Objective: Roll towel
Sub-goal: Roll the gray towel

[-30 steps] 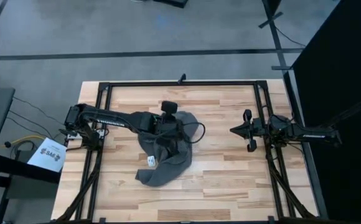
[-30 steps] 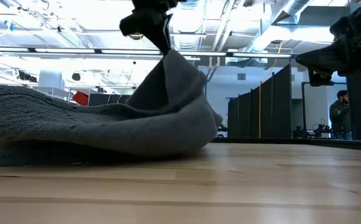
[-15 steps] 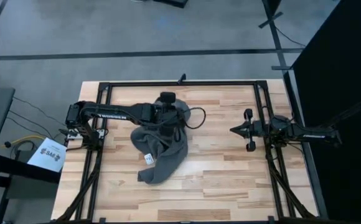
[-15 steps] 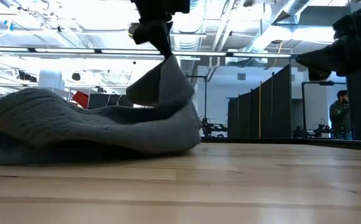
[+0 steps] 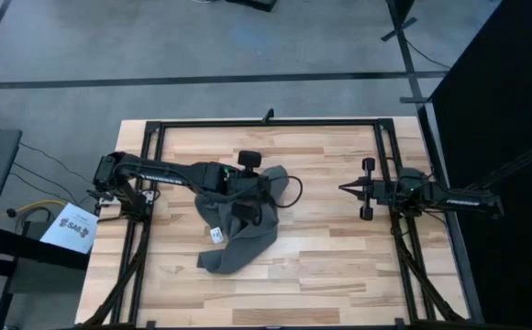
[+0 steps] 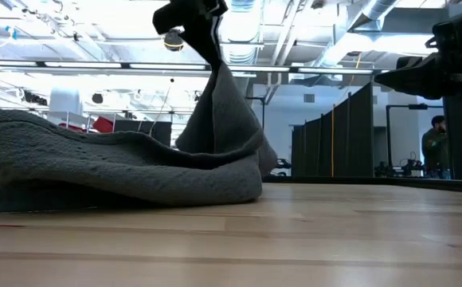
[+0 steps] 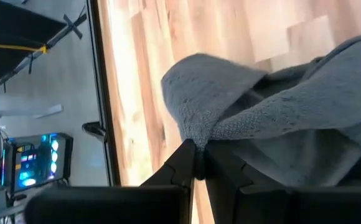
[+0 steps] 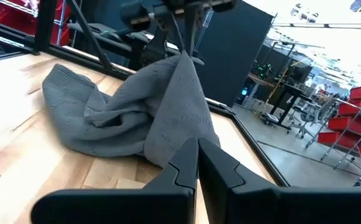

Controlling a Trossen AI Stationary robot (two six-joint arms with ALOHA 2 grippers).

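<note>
**Grey towel pinched and lifted at one edge**

Grey cloth fills my left gripper (image 7: 197, 163): the fingers are pressed fully together on a fold of the towel (image 5: 238, 225), with nothing between them but that bunched edge. Seen from table height, the pinched part stands up in a peak under my gripper (image 6: 201, 36), while the rest of the towel (image 6: 95, 167) lies slumped on the wooden table (image 6: 311, 239). From above, the towel sits near the table's middle, trailing from my left gripper (image 5: 259, 183) toward seven o'clock, its small white tag (image 5: 216, 235) showing on the near side. My right gripper (image 5: 347, 189) waits at three o'clock, well apart from the cloth, fingers closed on nothing and pointing toward the towel (image 8: 137, 118).
</note>
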